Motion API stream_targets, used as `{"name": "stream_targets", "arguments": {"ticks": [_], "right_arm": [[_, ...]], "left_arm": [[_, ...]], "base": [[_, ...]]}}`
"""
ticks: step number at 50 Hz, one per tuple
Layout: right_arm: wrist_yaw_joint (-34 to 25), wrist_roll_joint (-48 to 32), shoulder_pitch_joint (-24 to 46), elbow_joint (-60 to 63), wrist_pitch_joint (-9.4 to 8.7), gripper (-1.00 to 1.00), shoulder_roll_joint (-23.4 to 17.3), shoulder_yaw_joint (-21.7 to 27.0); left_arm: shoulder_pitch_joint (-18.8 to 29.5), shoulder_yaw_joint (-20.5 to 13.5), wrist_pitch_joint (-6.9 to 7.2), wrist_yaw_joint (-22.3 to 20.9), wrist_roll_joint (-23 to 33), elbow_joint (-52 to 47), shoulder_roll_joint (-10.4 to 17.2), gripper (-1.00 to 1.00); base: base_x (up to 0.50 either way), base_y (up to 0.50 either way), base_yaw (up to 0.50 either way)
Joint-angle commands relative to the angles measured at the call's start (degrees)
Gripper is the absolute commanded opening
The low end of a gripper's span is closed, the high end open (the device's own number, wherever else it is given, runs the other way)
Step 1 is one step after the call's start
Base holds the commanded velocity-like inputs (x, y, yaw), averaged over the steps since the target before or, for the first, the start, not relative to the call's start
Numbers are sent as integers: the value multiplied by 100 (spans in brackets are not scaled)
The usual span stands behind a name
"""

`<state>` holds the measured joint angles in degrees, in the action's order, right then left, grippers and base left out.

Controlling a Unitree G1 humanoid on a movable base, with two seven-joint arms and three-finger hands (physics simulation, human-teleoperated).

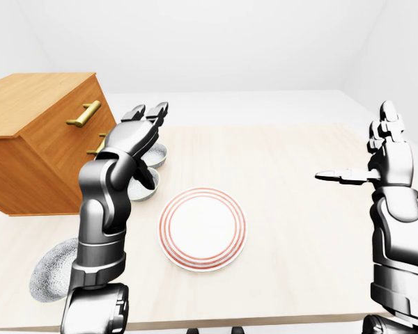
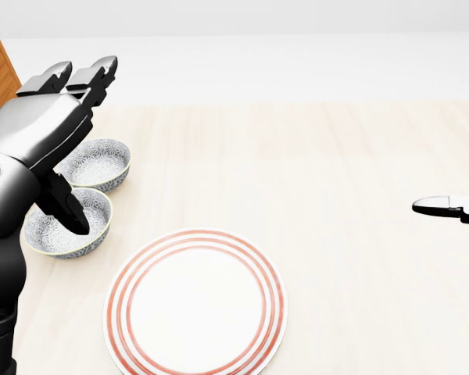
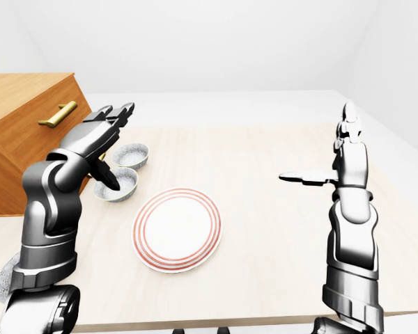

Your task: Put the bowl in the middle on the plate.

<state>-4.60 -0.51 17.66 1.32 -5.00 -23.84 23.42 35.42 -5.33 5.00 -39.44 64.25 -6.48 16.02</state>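
Middle bowl (image 2: 76,236): upright on counter (image 2: 336,195), at 10 o'clock off the plate (image 2: 195,301) in head view, just clear of the plate's rim. Grey patterned, nothing inside except a thumb tip.

Left hand (image 2: 43,133): directly over that bowl, released. Thumb (image 2: 66,209) pointing down into the bowl's hollow, other fingers (image 2: 90,74) stretched straight toward 1 o'clock, not wrapped on the rim. No grasp. Cannot tell whether the thumb tip touches the inner wall.

Far bowl (image 2: 102,162): same pattern, at 1 o'clock of the middle one, rims touching or very nearly so. Partly under the left hand's outstretched fingers.

Third bowl (image 1: 52,271): at 7 o'clock of the middle one in left-eye view, well apart from the other two, half hidden by the left arm.

Plate: white with red rings, flat, bare.

Right hand (image 3: 348,163): raised above the counter at 3 o'clock of the plate, well apart from it. Released, fingers upright, thumb pointing to 9 o'clock, holding nothing.

Wooden drawer cabinet (image 1: 42,153) with brass handles at 10 o'clock, beside the bowls.
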Motion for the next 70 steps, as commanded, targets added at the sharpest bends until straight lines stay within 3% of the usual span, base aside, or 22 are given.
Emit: {"name": "stream_targets", "arguments": {"ticks": [1,51,58,70], "right_arm": [[-57,115,229,-358,0,100,-462,271],[201,40,78,-735,0,100,-409,209],[280,-226,82,-875,0,100,-375,62],[253,-264,103,-984,0,100,-362,97]], "left_arm": [[45,1,0,-12,33,52,-9,100],[57,9,0,-18,60,64,3,100],[61,43,0,-37,325,84,-7,100],[3,9,0,123,335,559,66,100]], "base": [[0,0,0],[0,0,0],[0,0,0],[0,0,0]]}}
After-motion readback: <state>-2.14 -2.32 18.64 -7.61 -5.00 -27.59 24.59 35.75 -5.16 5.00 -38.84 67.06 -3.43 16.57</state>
